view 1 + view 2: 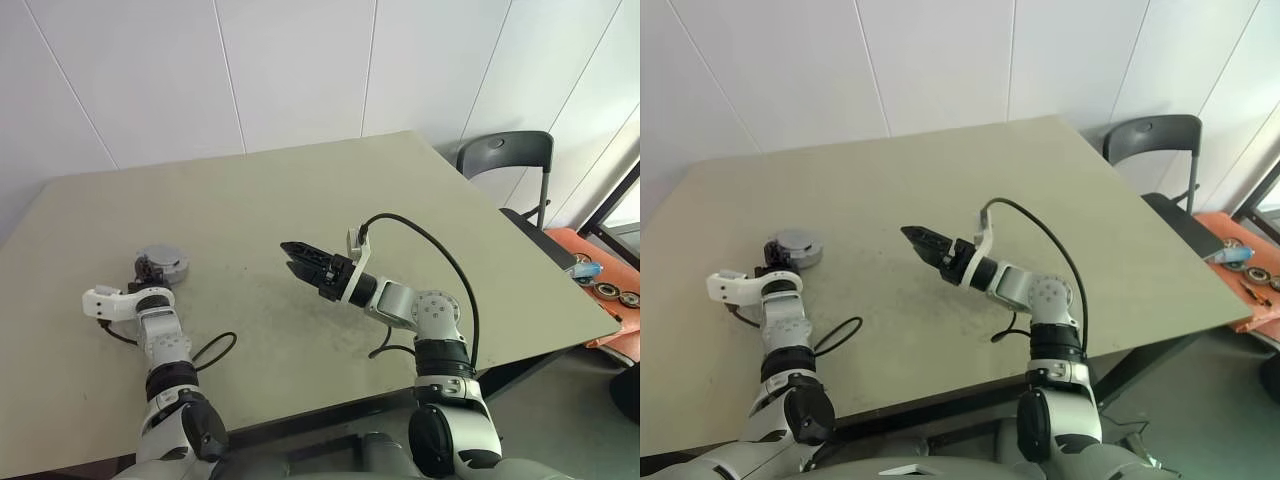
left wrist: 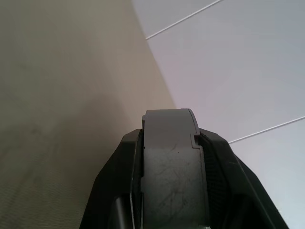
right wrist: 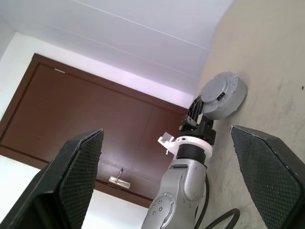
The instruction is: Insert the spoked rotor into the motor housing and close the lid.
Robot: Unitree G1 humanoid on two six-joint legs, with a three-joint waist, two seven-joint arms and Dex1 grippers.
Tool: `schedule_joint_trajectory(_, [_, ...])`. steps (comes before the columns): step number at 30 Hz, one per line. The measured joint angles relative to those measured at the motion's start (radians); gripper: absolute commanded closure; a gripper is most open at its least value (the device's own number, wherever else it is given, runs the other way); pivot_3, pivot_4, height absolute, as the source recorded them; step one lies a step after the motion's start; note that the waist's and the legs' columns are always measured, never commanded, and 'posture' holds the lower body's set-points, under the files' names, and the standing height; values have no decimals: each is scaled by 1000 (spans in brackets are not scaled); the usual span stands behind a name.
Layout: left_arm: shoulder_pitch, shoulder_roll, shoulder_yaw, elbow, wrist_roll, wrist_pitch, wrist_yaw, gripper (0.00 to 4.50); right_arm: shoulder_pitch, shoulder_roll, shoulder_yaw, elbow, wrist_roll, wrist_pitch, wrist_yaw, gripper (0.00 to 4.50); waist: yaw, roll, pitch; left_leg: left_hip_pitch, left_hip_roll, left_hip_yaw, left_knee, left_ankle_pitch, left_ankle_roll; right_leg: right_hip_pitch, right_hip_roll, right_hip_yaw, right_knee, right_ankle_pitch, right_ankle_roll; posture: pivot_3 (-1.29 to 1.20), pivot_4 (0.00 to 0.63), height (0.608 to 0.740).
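The left end effector (image 1: 150, 270) is gripping the motor housing, a grey round body, with its two black fingers closing on the rim from both sides. The motor housing is sitting at the tips of this end effector, low over the table (image 1: 300, 200) near its left edge; I cannot tell if it is touching the surface. In the left wrist view the grey side wall of the motor housing is standing between the two fingers (image 2: 114, 181). The right end effector (image 1: 297, 258) is hanging above the table's middle, well apart from the motor housing, with its fingers standing wide open and holding nothing.
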Motion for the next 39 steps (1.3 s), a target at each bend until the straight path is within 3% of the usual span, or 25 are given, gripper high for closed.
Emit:
schedule_joint_trajectory(8, [-1,2,-4,-1,21,-25,56,25,0,-18,33,-2,-9,-4,19,0,-1,0,0,2,0,0,0,0,0,2,0,0,0,0,0,0,0,740])
schedule_joint_trajectory(20, [-2,7,-34,-3,79,-45,159,25,31,-161,379,-124,-300,-239,170,0,-5,0,-2,4,0,1,1,0,0,4,0,0,0,0,1,0,0,740])
schedule_joint_trajectory(29, [14,8,-74,-28,155,-50,266,25,33,-174,418,-127,-376,-311,212,0,-7,0,-2,5,0,1,1,0,0,4,0,1,0,0,1,0,0,740])
schedule_joint_trajectory(39, [78,1,-132,-134,306,-45,501,25,34,-176,425,-128,-402,-311,238,0,-5,0,-2,5,0,1,0,0,0,4,0,1,0,0,1,0,0,740])
